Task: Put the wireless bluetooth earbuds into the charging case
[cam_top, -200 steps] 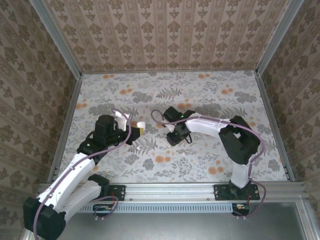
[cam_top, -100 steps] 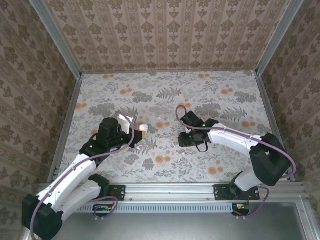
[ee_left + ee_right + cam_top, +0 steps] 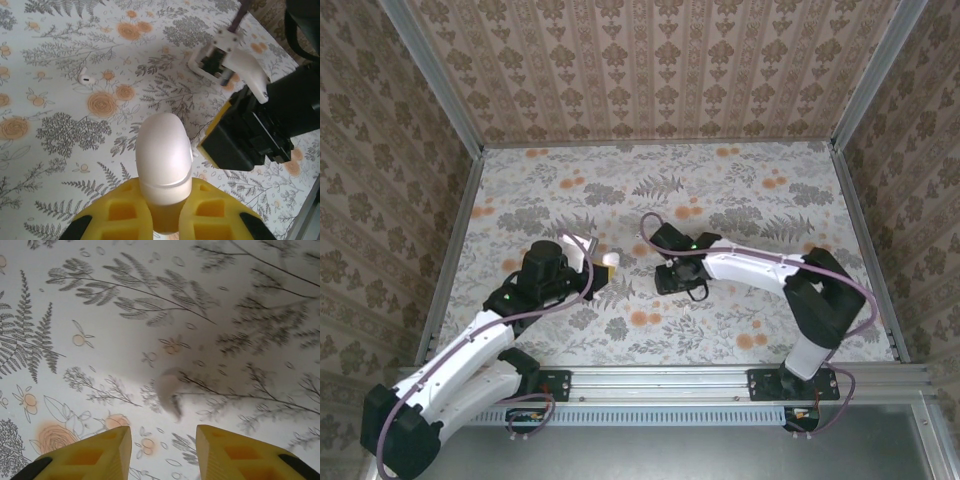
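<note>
Your right arm was swung out to the right a moment ago. It is now back toward the middle of the bench, and the right gripper stands again near the right side of the charging case. The left arm has shifted only a little and carries the case as before.

The left gripper has its jaws clenched on the lower part of the charging case. The rounded end of the case points away from the wrist, and as far as I can see its lid is closed. The jaws of the right gripper are partly apart and hold nothing.

One earbud lies on the bench just ahead of the right jaws, almost on the middle line between them. It is blurred. Its round head seems to be on the far side, with the stem running back toward the jaws and a little toward the right finger. So the long axis lies roughly along your approach, not across it, and I think you need a straight descent with the jaws closing on the sides of the stem.

A second earbud, as it seems, lies on the far side of the case, well apart from it.

The right arm is clearly the nearer one to the first earbud. The left arm is busy with the case, which probably must be opened before anything goes in.
</note>
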Robot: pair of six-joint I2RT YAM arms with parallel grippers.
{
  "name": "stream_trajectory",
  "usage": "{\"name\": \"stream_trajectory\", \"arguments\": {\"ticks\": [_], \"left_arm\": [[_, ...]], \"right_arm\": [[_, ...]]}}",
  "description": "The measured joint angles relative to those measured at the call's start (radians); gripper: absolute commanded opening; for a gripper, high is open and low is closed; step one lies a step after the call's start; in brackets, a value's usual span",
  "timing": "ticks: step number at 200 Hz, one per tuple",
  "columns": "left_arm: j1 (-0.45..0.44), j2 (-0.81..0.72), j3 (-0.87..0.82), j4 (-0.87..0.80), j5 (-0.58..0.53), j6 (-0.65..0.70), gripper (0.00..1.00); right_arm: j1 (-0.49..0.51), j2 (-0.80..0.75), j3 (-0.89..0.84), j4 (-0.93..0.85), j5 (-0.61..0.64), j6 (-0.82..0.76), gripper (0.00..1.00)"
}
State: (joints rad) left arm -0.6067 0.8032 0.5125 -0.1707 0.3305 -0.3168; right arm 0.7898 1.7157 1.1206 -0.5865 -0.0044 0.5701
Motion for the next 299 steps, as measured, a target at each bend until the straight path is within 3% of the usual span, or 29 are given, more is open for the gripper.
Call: {"name": "stream_trajectory", "arguments": {"ticks": [55, 128, 163, 198, 211, 244, 271, 299], "left_arm": [[-0.003, -0.122, -0.075, -0.015, -0.016, 0.001, 0.0], [-0.003, -0.156, -0.1, -0.014, -0.02, 0.031, 0.0], [-0.003, -0.156, -0.14, 0.074, 0.05, 0.068, 0.0], [-0.004, -0.158, -0.153, 0.157, 0.131, 0.113, 0.0], [-0.007, -0.158, -0.153, 0.175, 0.148, 0.132, 0.0], [-0.008, -0.158, -0.153, 0.183, 0.172, 0.16, 0.0], [-0.008, -0.152, -0.153, 0.194, 0.176, 0.16, 0.0], [-0.008, -0.11, -0.152, 0.231, 0.193, 0.149, 0.0]], "right_arm": [[0.015, 0.165, 0.159, -0.105, 0.024, -0.063, 0.37], [0.02, 0.24, 0.203, -0.188, 0.059, -0.074, 0.31], [0.02, 0.24, 0.203, -0.208, 0.077, -0.068, 0.2], [0.019, 0.234, 0.198, -0.206, 0.088, -0.055, 0.15], [0.013, 0.22, 0.18, -0.198, 0.087, -0.042, 0.17], [-0.022, 0.148, 0.106, -0.177, 0.082, -0.013, 0.41], [-0.041, 0.014, 0.027, -0.122, 0.075, 0.002, 0.45], [-0.041, -0.239, -0.07, -0.03, 0.026, 0.003, 0.42]]}}
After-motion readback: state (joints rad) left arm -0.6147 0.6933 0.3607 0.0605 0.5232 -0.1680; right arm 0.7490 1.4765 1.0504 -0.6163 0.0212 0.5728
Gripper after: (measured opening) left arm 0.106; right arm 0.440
